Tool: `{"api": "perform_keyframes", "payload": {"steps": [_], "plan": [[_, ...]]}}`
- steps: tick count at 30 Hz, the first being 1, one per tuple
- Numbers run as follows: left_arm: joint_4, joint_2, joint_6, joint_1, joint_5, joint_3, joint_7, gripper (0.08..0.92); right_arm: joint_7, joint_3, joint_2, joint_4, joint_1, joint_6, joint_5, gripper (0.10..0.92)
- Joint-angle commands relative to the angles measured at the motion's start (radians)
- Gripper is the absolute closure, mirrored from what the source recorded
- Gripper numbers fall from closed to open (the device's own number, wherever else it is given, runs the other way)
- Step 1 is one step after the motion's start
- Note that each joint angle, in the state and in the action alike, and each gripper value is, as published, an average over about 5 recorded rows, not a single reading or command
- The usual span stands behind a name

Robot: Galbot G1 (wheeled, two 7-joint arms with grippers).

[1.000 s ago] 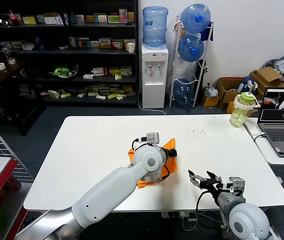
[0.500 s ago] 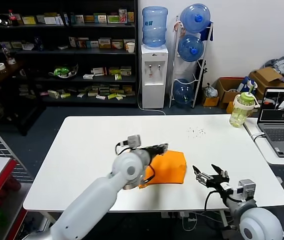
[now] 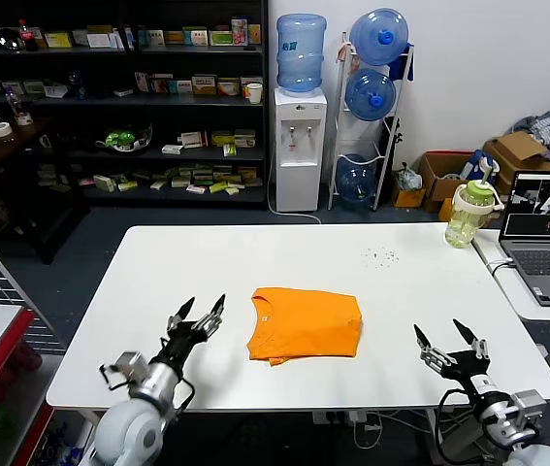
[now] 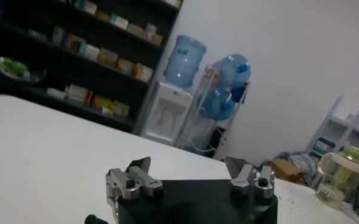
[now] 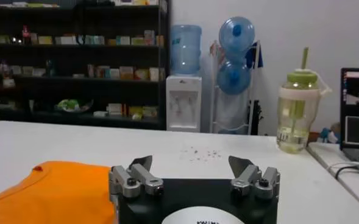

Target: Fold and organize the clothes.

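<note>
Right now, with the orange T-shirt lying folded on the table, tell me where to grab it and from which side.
Probably grip the orange T-shirt at its near edge, where the layers' loose edges show. It lies flat, so a low approach from the robot's side, sliding under the whole stack, suits best. The left gripper, jaws open, looks nearer than the right gripper.

Grey rounded wrists, black cables, silver-screwed black jaws.
</note>
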Motion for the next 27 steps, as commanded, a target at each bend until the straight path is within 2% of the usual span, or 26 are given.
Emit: {"api": "perform_keyframes", "payload": {"steps": [1, 9, 27], "plan": [[-0.062, -0.135, -0.309, 0.355, 0.294, -0.281, 0.268, 0.177, -0.144, 0.09, 0.225, -0.092, -0.063, 0.298, -0.224, 0.203], [-0.019, -0.219, -0.337, 0.35, 0.334, -0.277, 0.296, 0.177, -0.164, 0.083, 0.298, -0.115, -0.063, 0.37, -0.291, 0.203], [-0.024, -0.248, -0.348, 0.349, 0.345, -0.29, 0.304, 0.177, -0.195, 0.079, 0.343, -0.098, -0.035, 0.345, -0.265, 0.203]]}}
